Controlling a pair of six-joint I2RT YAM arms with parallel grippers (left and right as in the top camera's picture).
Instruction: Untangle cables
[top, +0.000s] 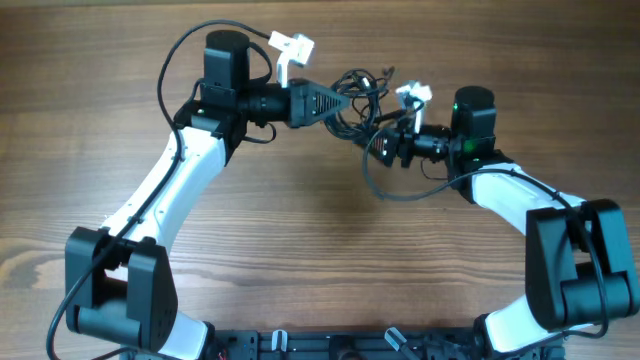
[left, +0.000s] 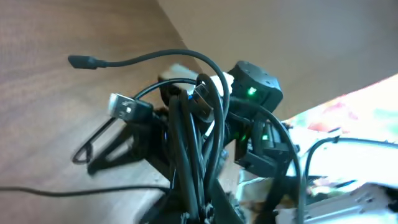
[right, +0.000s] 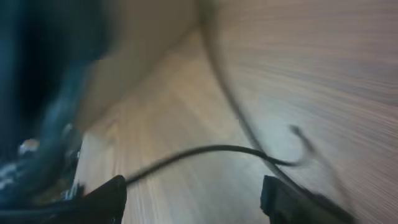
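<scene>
The cables (top: 358, 96) form a black tangle at the back middle of the table, lifted off the wood. My left gripper (top: 346, 104) is shut on this bundle. In the left wrist view the strands (left: 194, 137) rise from between the jaws, with a silver USB plug (left: 124, 107) and a thin tip (left: 81, 61) sticking out left. One loop (top: 398, 191) hangs down clear of the table. My right gripper (top: 385, 148) sits just right of the tangle. Its fingers (right: 102, 198) stand wide apart in the blurred right wrist view. A thin cable (right: 205, 151) crosses ahead of them, and nothing lies between them.
The wooden table (top: 320, 260) stretches towards the front under both arms. The arms' own thicker black cables (top: 170, 70) arc beside the left arm. White camera mounts (top: 290, 48) stick up near each wrist. The table's far edge (left: 168, 18) runs close behind the tangle.
</scene>
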